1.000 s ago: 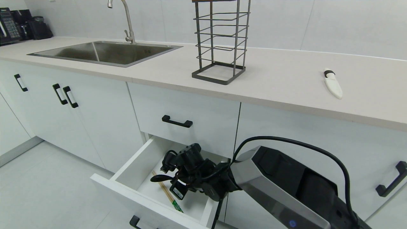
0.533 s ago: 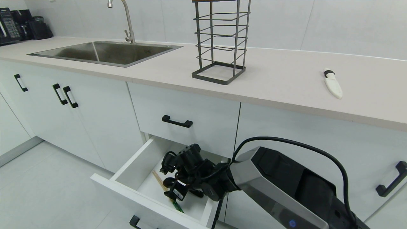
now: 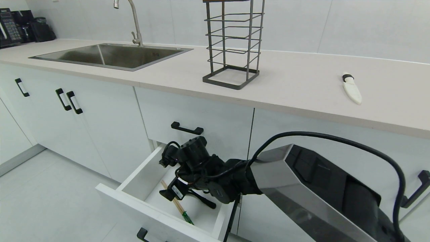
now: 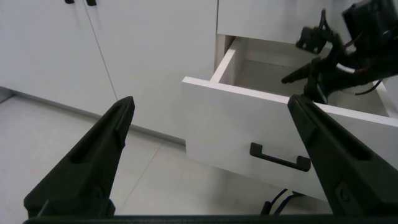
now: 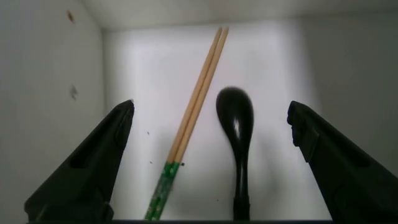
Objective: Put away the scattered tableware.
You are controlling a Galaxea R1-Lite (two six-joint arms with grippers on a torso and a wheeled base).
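Lifted clear since a second ago, the right gripper hangs over the open drawer with its jaws spread wide and empty. The black spoon it carried lies on the drawer floor just beside the chopsticks. The left gripper is also wide and empty. The right wrist sits close under the upper drawer's handle, so rising straight up could knock against it.

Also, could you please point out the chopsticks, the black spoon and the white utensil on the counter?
chopsticks (image 5: 194, 102): right wrist view, middle of the pale shafts.
black spoon (image 5: 234, 112): right wrist view, its bowl.
white utensil (image 3: 352, 90): head view, middle of its white body.
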